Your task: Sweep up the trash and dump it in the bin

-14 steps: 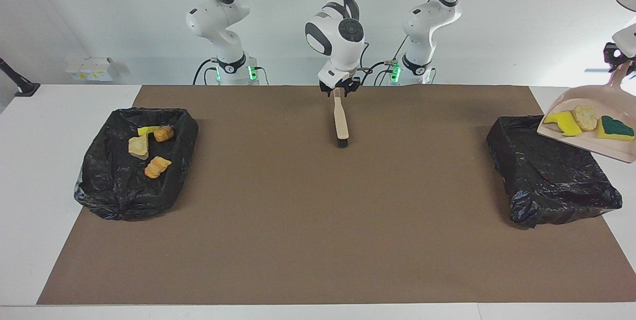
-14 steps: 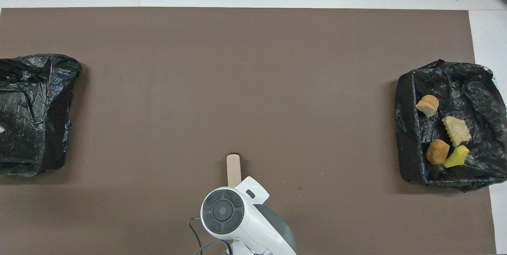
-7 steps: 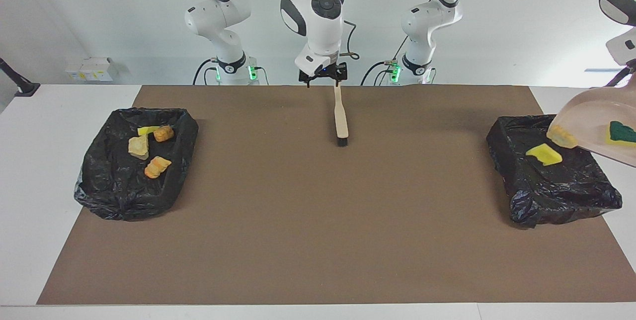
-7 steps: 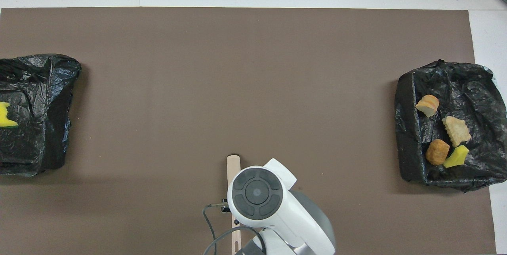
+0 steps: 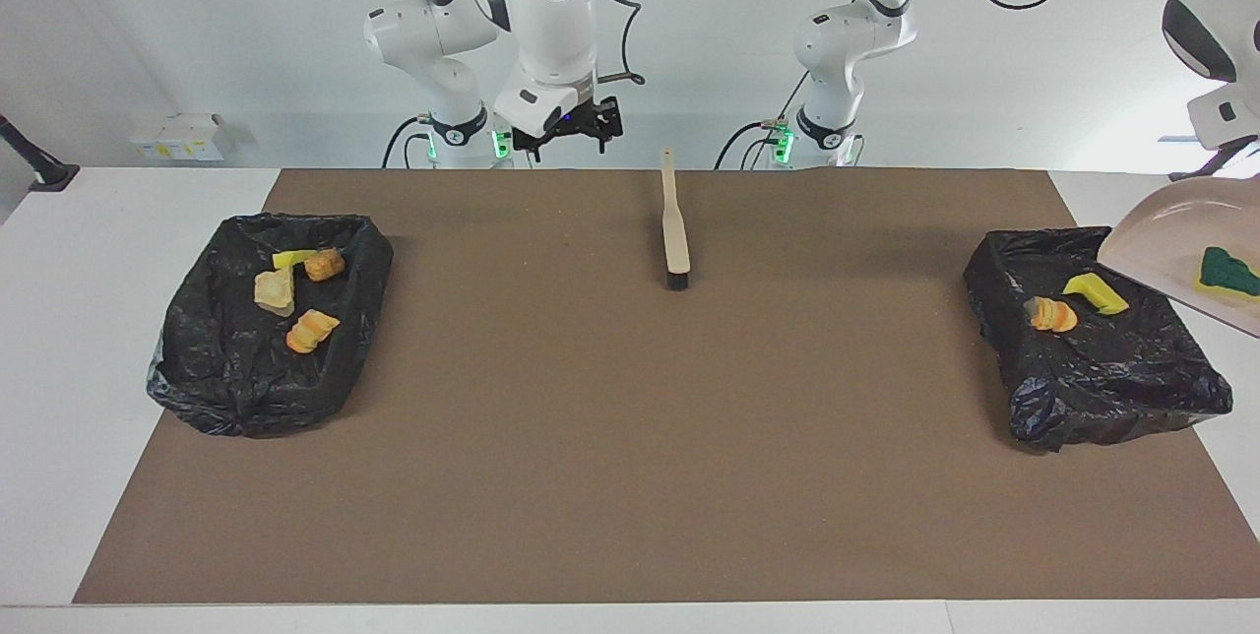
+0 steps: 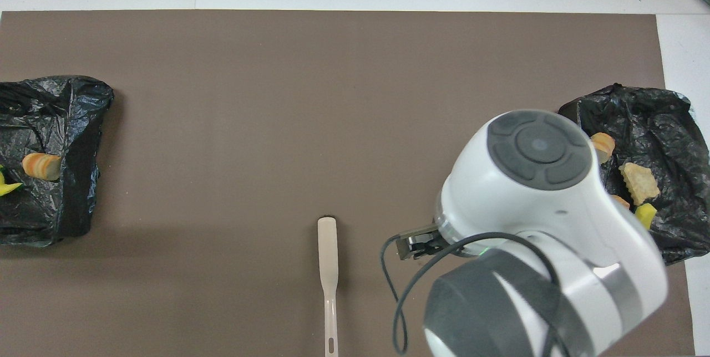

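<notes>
My left gripper [image 5: 1236, 156] is shut on the handle of the beige dustpan [image 5: 1171, 238], which hangs tilted over the black-lined bin [image 5: 1102, 373] at the left arm's end. One green-faced sponge scrap [image 5: 1228, 272] still sits in the pan. A yellow sponge bit [image 5: 1095, 291] and an orange lump [image 5: 1051, 315] lie in that bin [image 6: 61, 124]. The brush [image 5: 674, 221] lies flat on the mat near the robots [image 6: 328, 268]. My right gripper [image 5: 568, 127] is open and empty, raised above the mat's edge between the brush and its own base.
A second black-lined bin [image 5: 212, 378] at the right arm's end holds several scraps [image 5: 312, 330]. In the overhead view my right arm's wrist [image 6: 538, 179] covers part of that bin [image 6: 671, 129]. A brown mat [image 5: 630, 457] covers the table.
My right gripper opened, let go of the brush, then rose and swung toward its own end. The dustpan tipped further; the yellow sponge bit and the orange lump slid into the bin.
</notes>
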